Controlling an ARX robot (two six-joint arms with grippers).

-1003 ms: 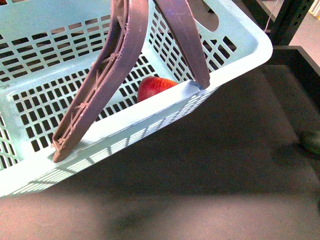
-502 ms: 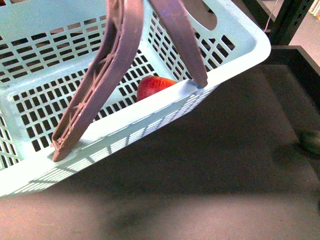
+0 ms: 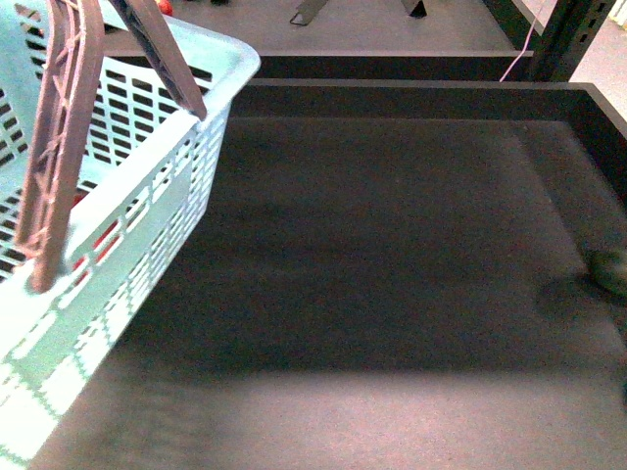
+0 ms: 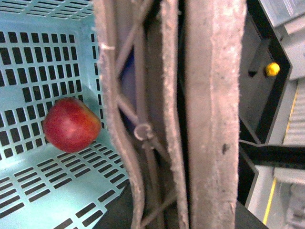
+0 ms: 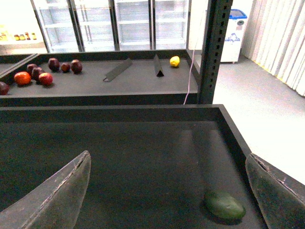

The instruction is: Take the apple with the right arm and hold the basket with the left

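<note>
The pale aqua basket hangs tilted at the far left of the front view, its two brown-mauve handles rising out of the top of the frame. The red apple lies on the basket's slotted floor in the left wrist view; in the front view only bits of red show through the side slots. My left gripper is shut on the handles, which fill that view and hide its fingers. My right gripper is open and empty above the dark tray, far from the apple.
A dull green round thing lies by the tray's right wall, between my right fingers in that view, and also shows in the front view. Small red, dark and yellow fruits lie on a far shelf. A black post stands behind the tray.
The basket has swung far to the left in the front view, uncovering the dark tray floor. The apple, seen over the rim before, now shows only through the side slots.
</note>
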